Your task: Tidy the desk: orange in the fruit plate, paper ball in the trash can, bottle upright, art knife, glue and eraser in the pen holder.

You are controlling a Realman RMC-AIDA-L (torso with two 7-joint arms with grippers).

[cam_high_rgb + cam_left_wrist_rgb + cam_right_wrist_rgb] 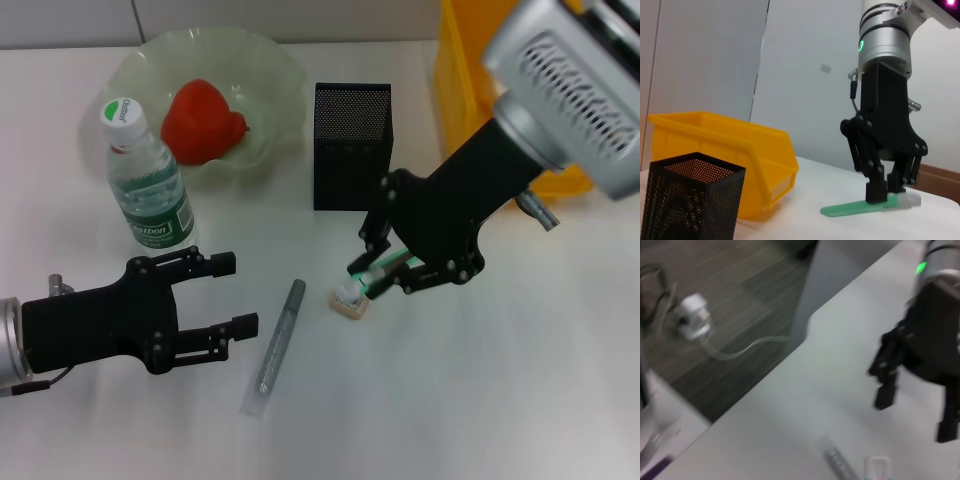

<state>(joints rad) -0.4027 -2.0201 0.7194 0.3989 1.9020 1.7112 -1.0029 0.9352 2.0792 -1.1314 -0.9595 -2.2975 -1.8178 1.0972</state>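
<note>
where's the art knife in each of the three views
Head view: the art knife is mid-desk in the right gripper, its white end over the eraser, in front of the pen holder.
Left wrist view: it shows low at right, level, clamped in the same jaws.
Right wrist view: its white end shows at the bottom edge.
Shared landmark: the pen holder, also in the left wrist view.

The head camera looks steeply down on the desk (520,400); both wrist cameras sit low — each facing the opposite gripper.
</note>
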